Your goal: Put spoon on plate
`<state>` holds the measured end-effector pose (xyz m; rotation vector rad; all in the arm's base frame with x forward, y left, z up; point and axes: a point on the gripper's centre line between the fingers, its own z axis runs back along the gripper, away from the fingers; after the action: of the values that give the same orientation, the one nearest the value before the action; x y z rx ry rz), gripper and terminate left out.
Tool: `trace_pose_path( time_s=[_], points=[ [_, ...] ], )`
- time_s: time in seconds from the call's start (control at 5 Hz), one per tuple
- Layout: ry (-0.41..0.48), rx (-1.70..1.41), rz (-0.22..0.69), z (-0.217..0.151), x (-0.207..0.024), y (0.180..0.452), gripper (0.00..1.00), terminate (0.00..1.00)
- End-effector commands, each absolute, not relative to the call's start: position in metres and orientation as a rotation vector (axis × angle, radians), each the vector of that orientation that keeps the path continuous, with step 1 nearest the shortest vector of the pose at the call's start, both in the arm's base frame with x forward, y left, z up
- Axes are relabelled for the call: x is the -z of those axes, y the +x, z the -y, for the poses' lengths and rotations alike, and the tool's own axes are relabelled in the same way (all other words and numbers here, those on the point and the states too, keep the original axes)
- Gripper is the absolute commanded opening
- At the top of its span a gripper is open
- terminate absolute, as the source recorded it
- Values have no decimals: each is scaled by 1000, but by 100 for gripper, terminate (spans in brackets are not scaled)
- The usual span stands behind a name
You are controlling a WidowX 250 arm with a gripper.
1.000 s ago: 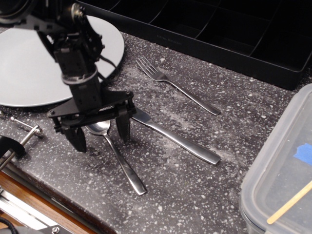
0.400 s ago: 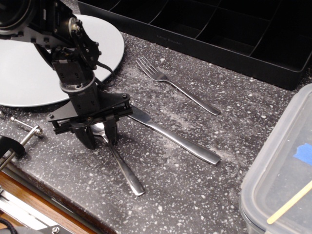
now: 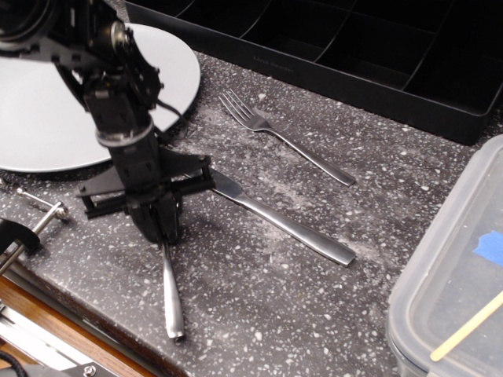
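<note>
My gripper [image 3: 163, 229] is shut on the spoon [image 3: 170, 294] at its bowl end, low over the dark speckled counter. The spoon's bowl is hidden between the fingers; its slim shiny handle hangs down toward the counter's front edge. I cannot tell whether the handle tip touches the counter. The large light-grey plate [image 3: 35, 110] lies at the upper left, behind the gripper and partly hidden by the arm.
A knife [image 3: 287, 224] lies just right of the gripper, a fork [image 3: 283, 135] beyond it. A black compartment tray [image 3: 354, 47] runs along the back. A clear plastic container [image 3: 456, 275] sits at the right edge. The wooden counter edge [image 3: 47, 322] is at front left.
The open fingers closed on the spoon's bowl. The spoon's handle swung from pointing right-forward to hanging nearly straight toward the front edge.
</note>
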<state>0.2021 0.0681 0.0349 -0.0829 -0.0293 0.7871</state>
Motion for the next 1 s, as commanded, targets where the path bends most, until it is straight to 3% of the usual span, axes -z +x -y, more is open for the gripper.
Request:
trace_pose_path(
  time_s=[0.0, 0.4, 0.8],
  points=[
    [-144, -848, 71, -121, -103, 240, 0, 0],
    [-132, -945, 77, -194, -121, 290, 0, 0],
    [-36, -838, 133, -211, -100, 295, 0, 0]
  ],
)
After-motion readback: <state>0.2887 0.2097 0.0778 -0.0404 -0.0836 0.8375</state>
